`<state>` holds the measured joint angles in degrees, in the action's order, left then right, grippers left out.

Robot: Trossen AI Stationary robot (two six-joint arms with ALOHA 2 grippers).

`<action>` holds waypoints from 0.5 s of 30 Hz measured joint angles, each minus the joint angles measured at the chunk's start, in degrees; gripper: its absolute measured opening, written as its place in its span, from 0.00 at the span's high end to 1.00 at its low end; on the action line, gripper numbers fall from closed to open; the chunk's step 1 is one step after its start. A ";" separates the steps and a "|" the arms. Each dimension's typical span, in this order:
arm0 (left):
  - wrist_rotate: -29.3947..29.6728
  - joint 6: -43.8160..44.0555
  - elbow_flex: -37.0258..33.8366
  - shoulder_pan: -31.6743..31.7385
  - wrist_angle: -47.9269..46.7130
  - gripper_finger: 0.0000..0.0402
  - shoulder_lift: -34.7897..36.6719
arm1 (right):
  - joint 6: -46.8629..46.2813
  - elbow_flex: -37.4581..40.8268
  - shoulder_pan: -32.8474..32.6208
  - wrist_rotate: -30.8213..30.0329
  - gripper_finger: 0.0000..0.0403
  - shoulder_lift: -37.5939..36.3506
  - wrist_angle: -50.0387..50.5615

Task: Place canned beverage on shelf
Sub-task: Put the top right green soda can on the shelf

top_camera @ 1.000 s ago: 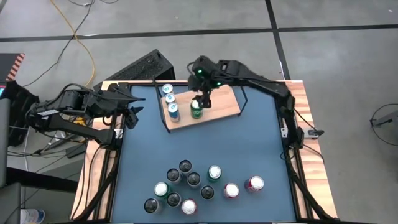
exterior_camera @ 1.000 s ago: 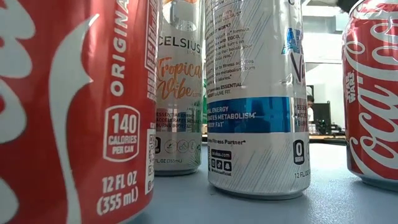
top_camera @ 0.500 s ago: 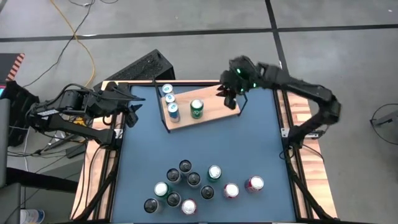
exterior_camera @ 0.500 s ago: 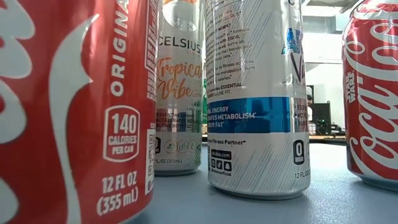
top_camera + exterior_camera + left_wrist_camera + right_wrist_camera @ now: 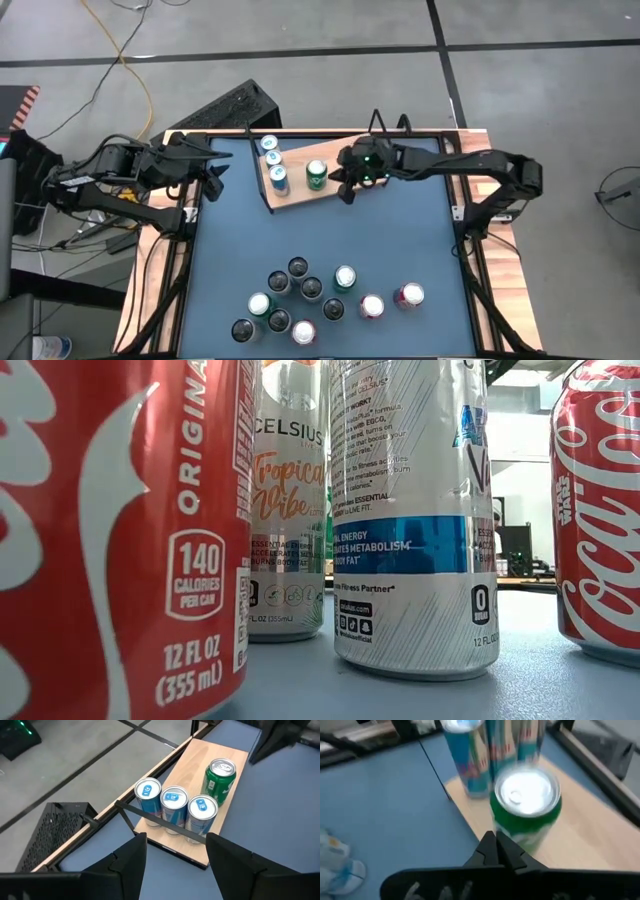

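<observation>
The shelf [image 5: 298, 165], a light-wood board in a thin black wire frame, lies at the table's far side. On it stand three blue-topped cans [image 5: 273, 158] in a row at its left end and a green can [image 5: 316, 175] beside them, all on their bases. My right gripper [image 5: 346, 192] is shut, just right of the green can [image 5: 527, 805] and apart from it, tips [image 5: 496, 845] pointing at it. My left gripper [image 5: 215, 176] hovers open off the shelf's left end; its wrist view looks over the blue cans [image 5: 172, 802] and green can [image 5: 220, 776].
Several loose cans [image 5: 300, 295] stand grouped near the table's front edge; the low view shows them close up, among them a red one [image 5: 110, 540]. A black box [image 5: 235, 105] lies beyond the far-left corner. Open blue tabletop [image 5: 330, 235] lies between shelf and group.
My right gripper has let go of the green can, which stays upright on the shelf. It swung off toward the table's far right, then came down and back beside the can, rolling as it went, and its fingers have shut.
</observation>
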<state>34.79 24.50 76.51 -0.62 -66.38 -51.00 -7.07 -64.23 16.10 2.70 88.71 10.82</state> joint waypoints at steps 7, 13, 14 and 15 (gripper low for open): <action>-0.02 1.28 0.00 0.00 0.01 0.52 0.00 | -0.01 0.11 -0.69 -1.37 1.00 4.34 -0.40; -0.02 1.48 0.00 0.00 -0.06 0.52 0.00 | 1.94 0.13 -0.28 -2.39 1.00 4.42 -1.59; 0.00 1.50 0.00 0.00 -0.06 0.52 0.00 | 1.98 0.11 0.04 -2.74 1.00 4.42 -1.71; 0.02 1.50 0.00 0.00 -0.08 0.52 0.00 | 2.11 0.13 0.45 -2.78 1.00 4.42 -1.97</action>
<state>34.80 26.00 76.51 -0.62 -66.46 -51.00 -4.95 -64.10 16.54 -0.08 93.12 8.85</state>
